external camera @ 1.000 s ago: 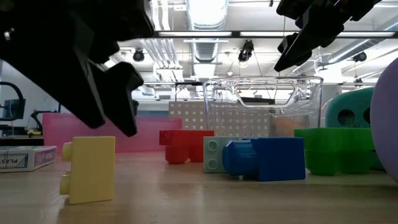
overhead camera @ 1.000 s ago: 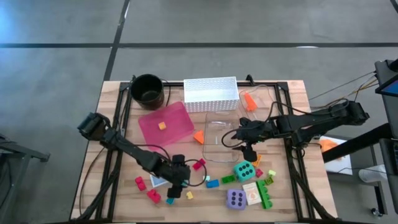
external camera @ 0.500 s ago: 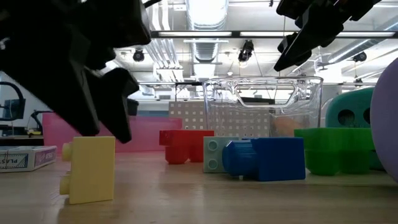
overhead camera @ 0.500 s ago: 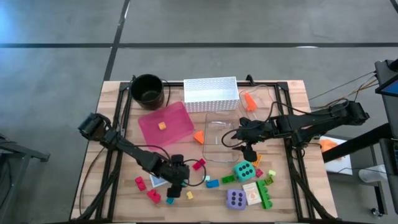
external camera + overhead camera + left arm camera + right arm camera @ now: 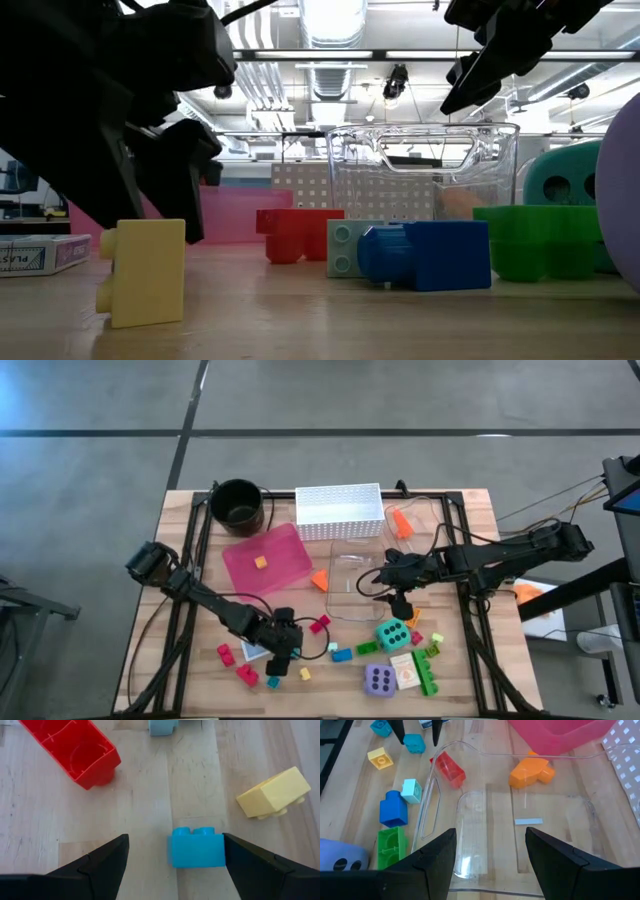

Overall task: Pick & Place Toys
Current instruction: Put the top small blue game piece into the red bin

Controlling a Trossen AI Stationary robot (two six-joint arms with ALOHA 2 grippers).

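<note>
Fingers of my left gripper [image 5: 172,855] are straddling, spread, the light, stiff, slick cyan brick [image 5: 196,848] near the bench's front edge, so I am aiming at its flat sides.

You've got a light-blue brick [image 5: 197,847] on its side on the counter, yellow brick [image 5: 273,793] tipped near it, red brick [image 5: 72,749] overturned farther off; teal die [image 5: 391,634] and purple die [image 5: 379,680] sit apart.
</note>
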